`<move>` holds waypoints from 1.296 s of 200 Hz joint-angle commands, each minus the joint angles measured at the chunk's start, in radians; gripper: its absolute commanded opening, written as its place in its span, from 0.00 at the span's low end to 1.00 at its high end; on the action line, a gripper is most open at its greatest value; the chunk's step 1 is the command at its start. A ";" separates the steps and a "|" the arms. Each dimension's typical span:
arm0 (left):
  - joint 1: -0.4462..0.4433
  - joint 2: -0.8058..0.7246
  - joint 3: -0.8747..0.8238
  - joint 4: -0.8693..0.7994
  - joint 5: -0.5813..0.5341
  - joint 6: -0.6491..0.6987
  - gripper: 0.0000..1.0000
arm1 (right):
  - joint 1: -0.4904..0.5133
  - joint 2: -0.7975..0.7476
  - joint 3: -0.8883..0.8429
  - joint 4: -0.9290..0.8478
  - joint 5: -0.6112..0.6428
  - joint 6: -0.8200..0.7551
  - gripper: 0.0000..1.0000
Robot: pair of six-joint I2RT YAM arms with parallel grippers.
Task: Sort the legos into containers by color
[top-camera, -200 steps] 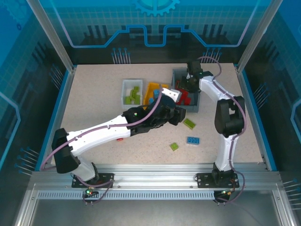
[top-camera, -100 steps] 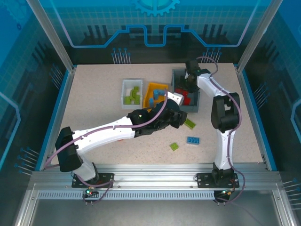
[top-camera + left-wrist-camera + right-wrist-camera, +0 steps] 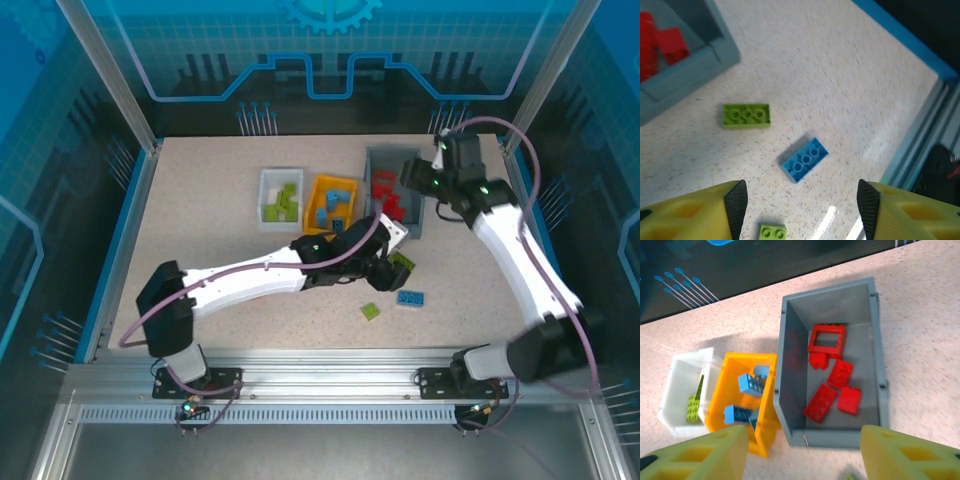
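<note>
Speckled counter [image 3: 850, 65] below: left tool [image 3: 801, 200] and right tool [image 3: 802, 442] gape empty; square your left one across the blue brick [image 3: 804, 159] widthwise.

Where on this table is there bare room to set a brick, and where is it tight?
Bare: the speckled tabletop between the small white plastic bin and the blue left edge rail. Crowded: in front of the large grey plastic bin, where a long lime green brick, a blue brick and a small lime green brick lie by the left claw.
</note>
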State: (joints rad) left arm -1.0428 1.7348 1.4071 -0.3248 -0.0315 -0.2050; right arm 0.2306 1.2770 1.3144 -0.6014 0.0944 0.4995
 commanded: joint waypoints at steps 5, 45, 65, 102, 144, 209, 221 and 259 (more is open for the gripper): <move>0.001 0.121 0.028 0.039 0.187 0.273 0.65 | 0.006 -0.231 -0.143 -0.063 0.002 -0.036 0.67; 0.001 0.310 0.165 0.000 0.195 0.485 0.66 | 0.001 -0.559 -0.264 -0.114 -0.116 -0.020 0.77; 0.002 0.382 0.215 -0.005 0.187 0.539 0.66 | 0.000 -0.673 -0.274 -0.147 -0.130 0.006 0.80; 0.001 0.466 0.279 -0.020 0.187 0.572 0.67 | 0.000 -0.712 -0.231 -0.233 -0.122 0.007 0.80; -0.016 0.514 0.295 -0.043 0.194 0.608 0.68 | 0.000 -0.703 -0.212 -0.236 -0.114 0.019 0.80; -0.020 0.578 0.322 -0.042 0.165 0.593 0.47 | 0.000 -0.698 -0.227 -0.237 -0.106 0.032 0.78; -0.022 0.569 0.308 -0.025 0.158 0.588 0.34 | -0.001 -0.697 -0.229 -0.238 -0.101 0.030 0.78; -0.022 0.440 0.174 0.093 0.110 0.532 0.20 | -0.001 -0.687 -0.242 -0.229 -0.102 0.026 0.78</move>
State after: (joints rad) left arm -1.0588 2.2688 1.6684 -0.2829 0.1146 0.3668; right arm 0.2302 0.5827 1.0733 -0.8230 -0.0082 0.5236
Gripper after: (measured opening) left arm 0.301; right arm 0.779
